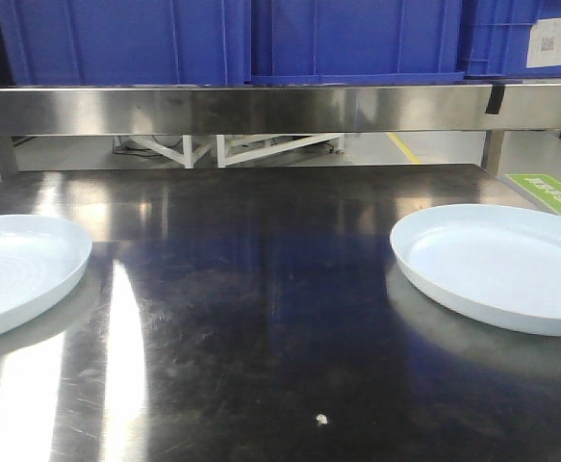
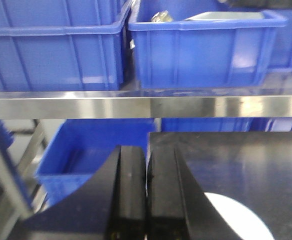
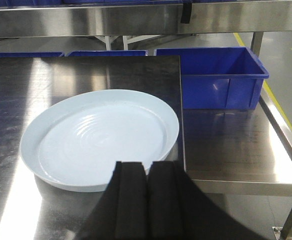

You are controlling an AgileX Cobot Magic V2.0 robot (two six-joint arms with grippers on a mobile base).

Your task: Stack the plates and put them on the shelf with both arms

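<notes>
Two pale bluish-white plates lie apart on the dark steel table: one at the left edge with faint ridges, one at the right. Neither gripper shows in the front view. My left gripper is shut and empty, held above the table's left end, and a bit of a white plate shows to its lower right. My right gripper is shut and empty. Its tips sit just over the near rim of a plate with concentric ridges.
A steel shelf runs across above the back of the table and carries blue bins. More blue bins stand lower, beyond the table's right edge. A lower steel surface adjoins that edge. A small white crumb lies near the front.
</notes>
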